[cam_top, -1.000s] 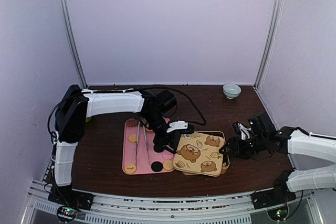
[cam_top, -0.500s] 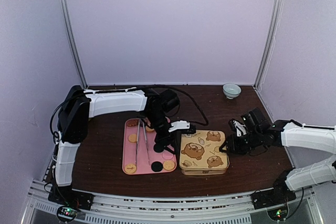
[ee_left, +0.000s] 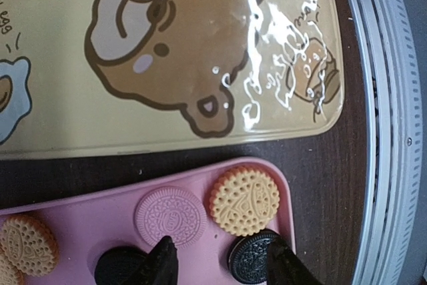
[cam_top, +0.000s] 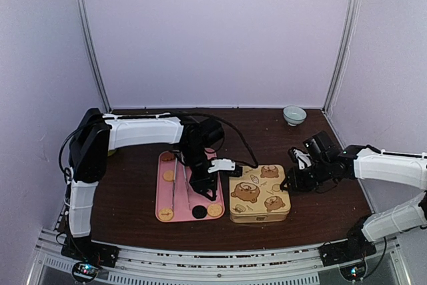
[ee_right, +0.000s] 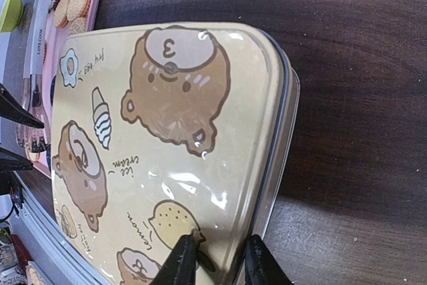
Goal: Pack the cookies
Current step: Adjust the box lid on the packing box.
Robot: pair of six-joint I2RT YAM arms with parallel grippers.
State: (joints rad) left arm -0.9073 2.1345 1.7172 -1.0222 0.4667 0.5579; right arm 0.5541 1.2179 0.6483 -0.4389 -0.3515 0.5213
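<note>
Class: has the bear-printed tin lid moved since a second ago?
Yes. The lid has shifted right, away from the pink tray, and now lies level instead of tilted.

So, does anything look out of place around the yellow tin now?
Yes: the yellow bear-print tin already has its lid on, while tan, pink and black cookies lie unpacked on the pink tray.
</note>
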